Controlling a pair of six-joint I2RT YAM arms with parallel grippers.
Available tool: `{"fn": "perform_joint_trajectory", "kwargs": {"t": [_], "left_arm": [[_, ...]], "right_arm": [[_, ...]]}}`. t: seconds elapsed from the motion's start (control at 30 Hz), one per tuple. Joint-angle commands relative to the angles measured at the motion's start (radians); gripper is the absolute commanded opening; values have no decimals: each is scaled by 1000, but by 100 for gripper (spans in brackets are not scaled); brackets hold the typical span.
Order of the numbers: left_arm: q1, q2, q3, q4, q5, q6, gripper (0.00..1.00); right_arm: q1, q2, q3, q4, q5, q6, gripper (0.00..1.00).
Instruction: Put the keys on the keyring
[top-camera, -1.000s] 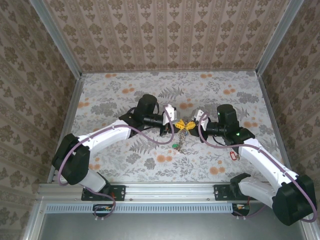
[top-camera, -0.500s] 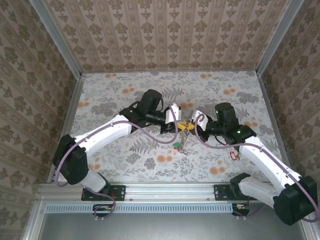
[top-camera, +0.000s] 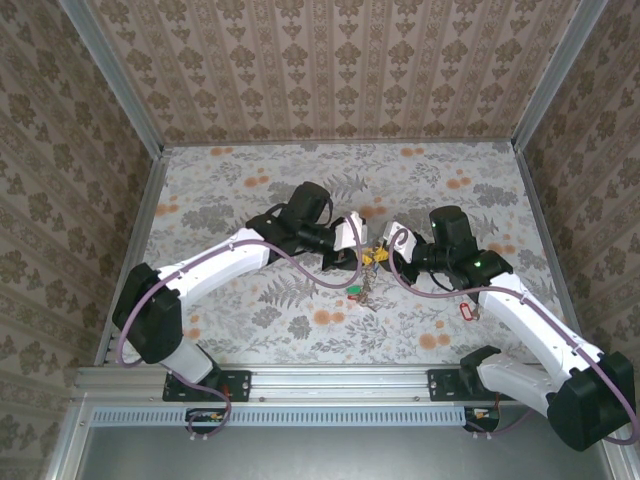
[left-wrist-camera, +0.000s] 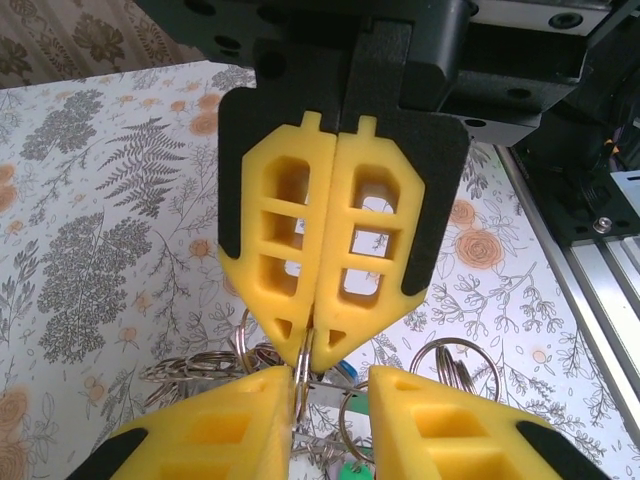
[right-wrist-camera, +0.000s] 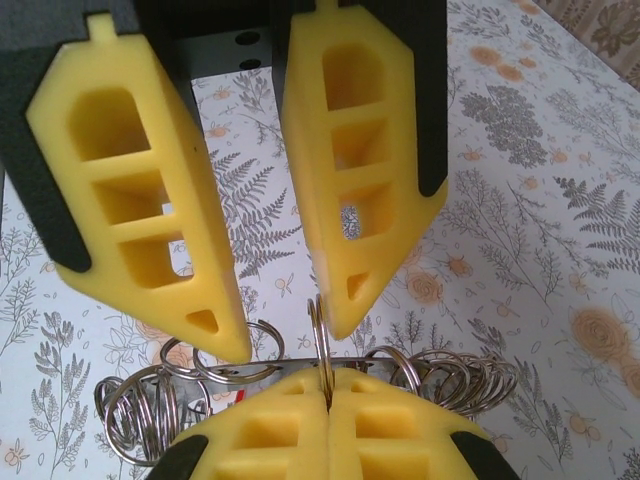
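Pinching the keyring (right-wrist-camera: 440, 380), right hand (right-wrist-camera: 325, 392) is closed (left hand (left-wrist-camera: 330, 388) parted).

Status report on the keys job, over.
Left tool open at the ring bunch. Right tool shut on a thin ring. Red-tagged key apart on the table. Nothing seen in the way.

Glossy metal keyring (right-wrist-camera: 440, 380), matt table (top-camera: 250, 180) surface

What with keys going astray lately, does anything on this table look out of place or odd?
One red-tagged key lies alone on the table beside the right arm, well apart from the keyring and its bunch at mid-table. It looks like a stray. Nothing seems spilled or damaged.
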Motion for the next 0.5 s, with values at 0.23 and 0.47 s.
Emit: {"fn": "perform_joint_trajectory", "kwargs": {"t": [0.23, 0.47], "left_arm": [[-10, 10, 31, -7, 8, 25, 1], [8, -20, -21, 86, 76, -29, 0]], "right_arm": [[6, -49, -4, 93, -53, 22, 0], [-5, -88, -72, 180, -37, 71, 8]]}}
